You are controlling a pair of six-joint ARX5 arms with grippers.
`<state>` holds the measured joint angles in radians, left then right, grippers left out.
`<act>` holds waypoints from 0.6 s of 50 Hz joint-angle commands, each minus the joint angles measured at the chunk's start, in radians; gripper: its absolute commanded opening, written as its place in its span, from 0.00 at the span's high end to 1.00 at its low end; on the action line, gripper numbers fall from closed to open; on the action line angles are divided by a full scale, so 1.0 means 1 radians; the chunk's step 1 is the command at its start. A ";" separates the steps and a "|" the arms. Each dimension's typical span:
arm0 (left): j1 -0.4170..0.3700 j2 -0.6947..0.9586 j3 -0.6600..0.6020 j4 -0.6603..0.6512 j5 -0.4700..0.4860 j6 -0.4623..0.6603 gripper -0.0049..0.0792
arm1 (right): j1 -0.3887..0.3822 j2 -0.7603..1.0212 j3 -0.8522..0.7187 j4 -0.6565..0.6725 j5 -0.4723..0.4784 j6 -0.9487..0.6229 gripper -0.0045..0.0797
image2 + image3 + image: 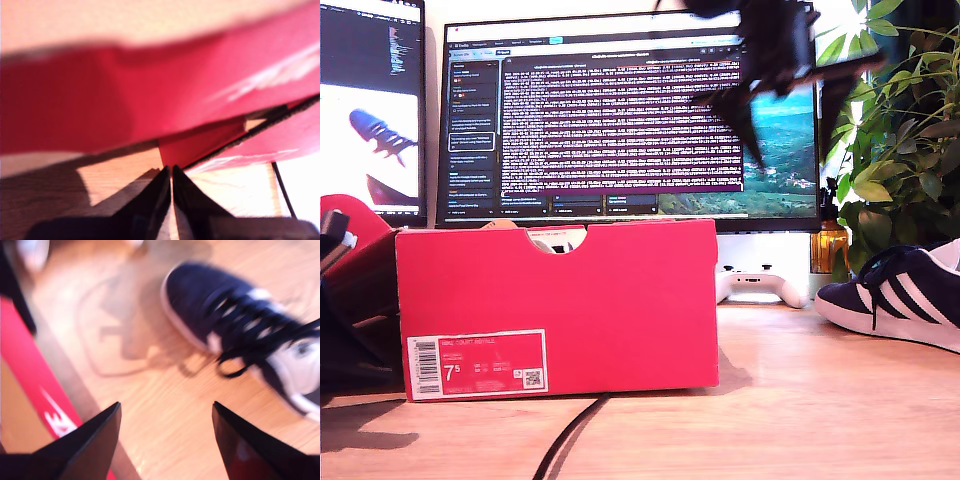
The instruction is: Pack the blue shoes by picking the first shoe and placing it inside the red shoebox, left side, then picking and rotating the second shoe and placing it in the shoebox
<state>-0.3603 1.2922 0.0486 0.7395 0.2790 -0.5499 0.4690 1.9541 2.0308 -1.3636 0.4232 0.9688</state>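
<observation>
You see a game controller point(752, 284) behind the red shoebox point(557, 308); one navy three-striped sneaker point(900, 295) lies beside it. My first hand point(171, 172) is pinched together, my second hand point(165, 412) spread wide.

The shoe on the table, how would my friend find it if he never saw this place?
Start at the big red shoebox on the wooden table, then look toward the exterior view's right, below the leafy plant. The shoe lies there on the wood, apart from the box. It is the only dark blue thing, with white stripes and a white sole.
</observation>
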 commanded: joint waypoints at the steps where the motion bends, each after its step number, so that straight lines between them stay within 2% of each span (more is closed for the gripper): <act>1: -0.006 0.006 0.009 0.008 0.001 0.008 0.97 | -0.021 -0.055 -0.005 -0.002 0.007 0.002 0.32; 16: -0.006 0.006 0.009 0.008 0.001 0.007 0.97 | -0.092 -0.161 -0.068 -0.002 0.007 0.011 0.32; 30: -0.006 0.006 0.009 0.008 0.001 0.007 0.97 | -0.151 -0.298 -0.270 -0.002 0.027 0.065 0.32</act>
<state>-0.3603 1.2922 0.0486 0.7395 0.2790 -0.5499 0.3317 1.6867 1.8034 -1.3651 0.4366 1.0187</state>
